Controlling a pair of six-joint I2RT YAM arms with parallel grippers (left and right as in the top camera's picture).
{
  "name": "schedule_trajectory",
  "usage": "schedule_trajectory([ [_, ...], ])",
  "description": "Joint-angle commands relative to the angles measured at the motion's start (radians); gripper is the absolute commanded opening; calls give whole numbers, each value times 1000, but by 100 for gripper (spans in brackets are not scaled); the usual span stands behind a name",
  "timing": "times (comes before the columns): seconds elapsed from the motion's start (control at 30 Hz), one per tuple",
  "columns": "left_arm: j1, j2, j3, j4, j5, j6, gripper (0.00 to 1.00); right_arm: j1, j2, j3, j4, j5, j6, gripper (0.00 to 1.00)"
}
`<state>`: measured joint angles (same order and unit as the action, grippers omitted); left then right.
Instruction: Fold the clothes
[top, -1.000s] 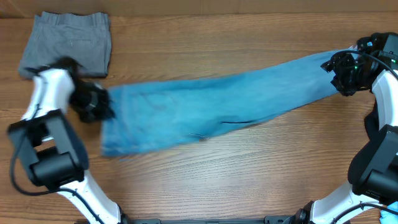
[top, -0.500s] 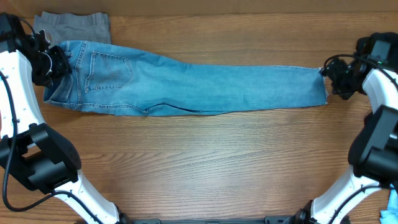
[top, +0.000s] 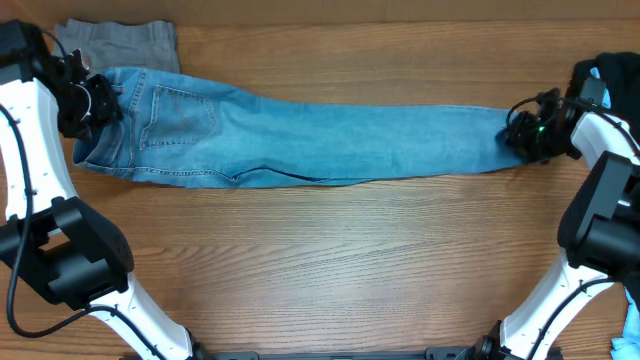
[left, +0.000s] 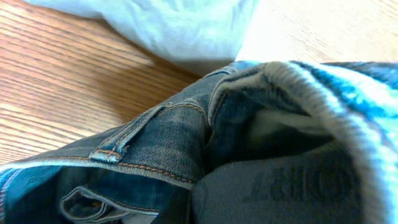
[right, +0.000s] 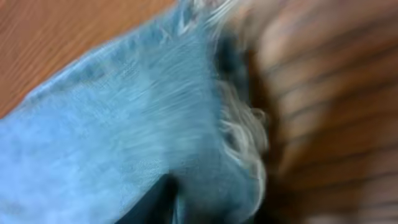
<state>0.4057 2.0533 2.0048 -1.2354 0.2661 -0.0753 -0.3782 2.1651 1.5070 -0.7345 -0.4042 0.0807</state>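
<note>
Looks like a robotics lab to me: a white jointed left arm (top: 30, 150) and right arm (top: 612, 128) stand at a wood-grain bench (top: 320, 270), black cables (top: 9, 295) looping off them, light blue jeans (top: 330, 145) stretched between.

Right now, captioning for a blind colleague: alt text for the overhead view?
Light blue jeans lie stretched across a wooden table, the left gripper clamped on the waistband and the right gripper at the hem. Grey trousers sit at the far left.

Left arm (top: 25, 130) and right arm (top: 612, 128) stretch wide apart, left jaws clamped.
</note>
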Motion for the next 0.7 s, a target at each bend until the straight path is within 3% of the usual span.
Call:
schedule_trajectory([
  [0.0,-25,-11,24,-2,15,-15,4,16,50,-8,-37,-14,-55,12],
  [0.03,-29,-11,24,-2,15,-15,4,8,47,1,-48,6,-55,4],
  [0.2,-55,-11,24,-10,15,-15,4,-56,14,134,-146,113,-30,4],
  [0.43,-82,-11,24,-21,16,-15,4,-170,-22,508,-361,201,1,4],
  [0.57,-107,-11,24,-13,47,-18,4,-158,-22,668,-456,146,-3,4],
  [0.67,-135,-11,24,2,48,-18,4,-95,-22,687,-494,141,-3,4],
])
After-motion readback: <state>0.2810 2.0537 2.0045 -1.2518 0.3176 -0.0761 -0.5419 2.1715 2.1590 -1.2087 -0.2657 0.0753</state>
